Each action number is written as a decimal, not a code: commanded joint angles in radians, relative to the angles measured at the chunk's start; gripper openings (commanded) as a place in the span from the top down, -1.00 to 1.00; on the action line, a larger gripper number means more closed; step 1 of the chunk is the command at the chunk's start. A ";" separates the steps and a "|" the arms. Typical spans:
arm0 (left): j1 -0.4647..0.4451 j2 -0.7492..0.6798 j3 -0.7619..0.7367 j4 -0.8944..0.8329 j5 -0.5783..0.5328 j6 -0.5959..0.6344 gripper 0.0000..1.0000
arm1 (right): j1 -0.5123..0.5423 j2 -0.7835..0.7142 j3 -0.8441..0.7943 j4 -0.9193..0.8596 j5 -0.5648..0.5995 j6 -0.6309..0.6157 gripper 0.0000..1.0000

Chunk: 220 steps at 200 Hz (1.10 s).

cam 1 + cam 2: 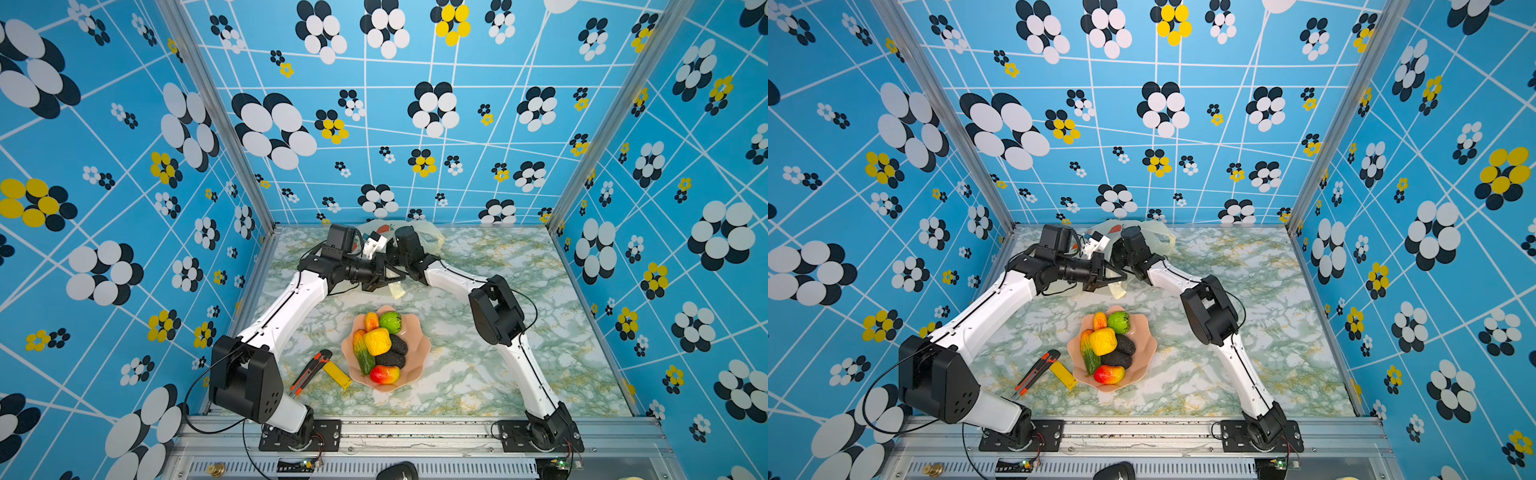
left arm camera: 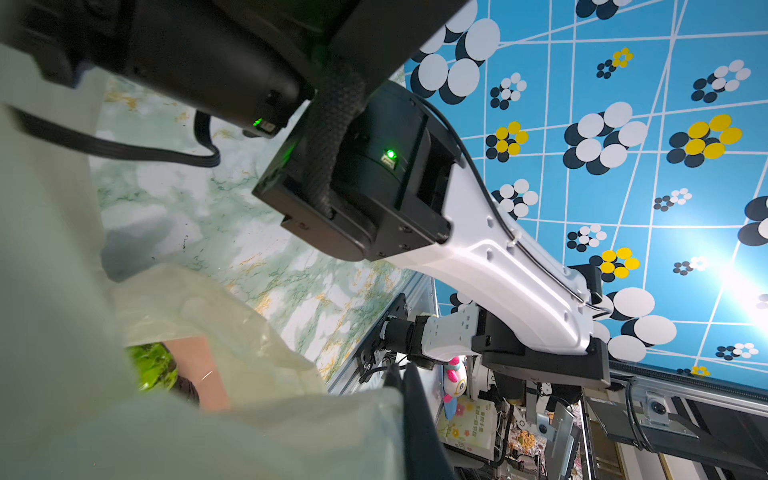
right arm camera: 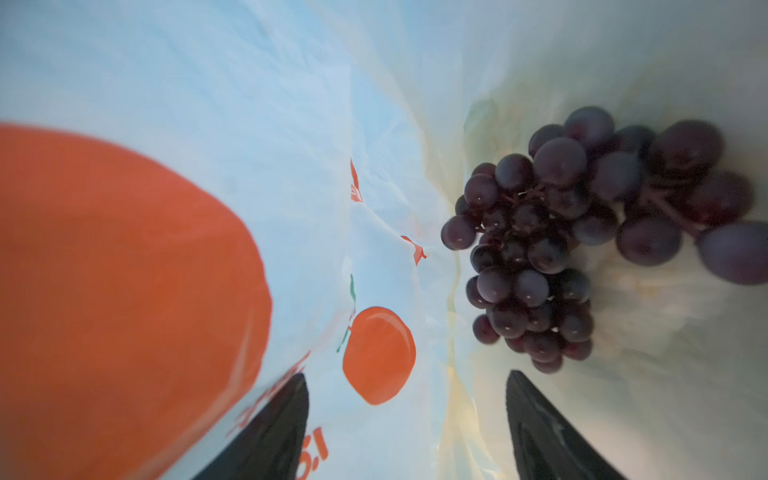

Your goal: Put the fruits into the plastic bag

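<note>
desk (image 1: 478, 365): green-and-white marbled top. pink scalloped plastic bowl (image 1: 417, 359) sits on it, nearer the front edge. flat yellow rectangular block (image 1: 336, 374) just left of the bowl in both top views, angled. orange-black utility knife (image 1: 309, 372) alongside the block, on its side away from the bowl; contact between them unclear. thin translucent pale-yellowish plastic bag (image 1: 430, 237) behind the bowl, at the back edge, well apart.

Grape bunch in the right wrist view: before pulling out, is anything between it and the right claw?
Nothing visible. The open right claw sits inside the plastic bag, with the grape bunch lying clear beyond its fingers.
</note>
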 commanded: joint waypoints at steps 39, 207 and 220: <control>0.075 -0.137 -0.039 -0.257 -0.193 0.156 1.00 | -0.055 -0.066 0.017 -0.109 0.018 -0.119 -0.99; 0.172 -0.246 -0.058 -0.482 -0.473 0.250 1.00 | -0.191 -0.310 0.157 -0.653 0.309 -0.593 -0.99; 0.171 -0.235 -0.042 -0.482 -0.473 0.251 1.00 | -0.202 -0.325 0.165 -0.669 0.316 -0.609 -0.99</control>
